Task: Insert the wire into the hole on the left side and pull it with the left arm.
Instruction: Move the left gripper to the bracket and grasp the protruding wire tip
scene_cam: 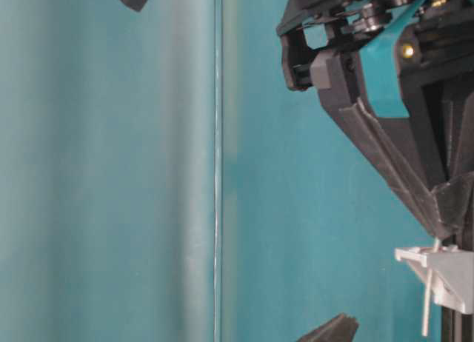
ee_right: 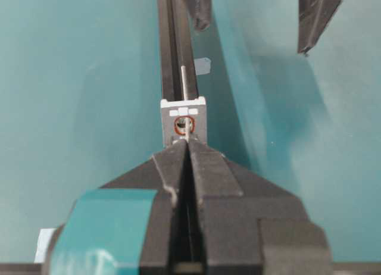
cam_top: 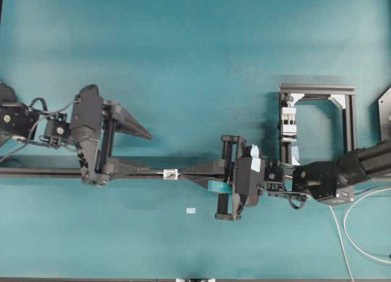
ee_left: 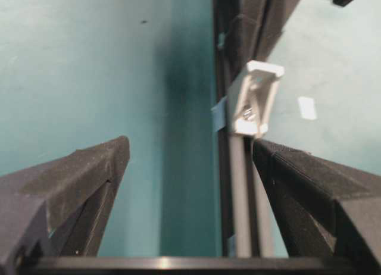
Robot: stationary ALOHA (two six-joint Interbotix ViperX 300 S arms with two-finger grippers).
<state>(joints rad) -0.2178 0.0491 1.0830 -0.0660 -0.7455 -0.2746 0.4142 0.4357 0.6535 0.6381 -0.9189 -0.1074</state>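
1. Right gripper [ee_right: 188, 145], bottom centre of the right wrist view: fingers pressed tight together, tips just short of the small fitting [ee_right: 184, 121]. The wire [ee_right: 186, 87] runs out from betw. the tips, so it looks clenched on the wire; the contact itself is hidden by the fingers.
2. Wire passes thru the hole [ee_right: 184, 126] and its thin end sticks out beyond the fitting, up-frame along the dark rail [ee_right: 171, 43]. The rest of the wire is hard to make out.
3. Left gripper [ee_left: 190, 153], left wrist view: jaws spread wide, grasping nothing. One finger [ee_left: 77, 180] at lower left, the other at lower right, just beside the rail near the fitting; both cut off by the frame edge.
4. Overhead view: pale patch [cam_top: 190, 210] below the rail; grey frame [cam_top: 317, 88] at right, its inside partly hidden.
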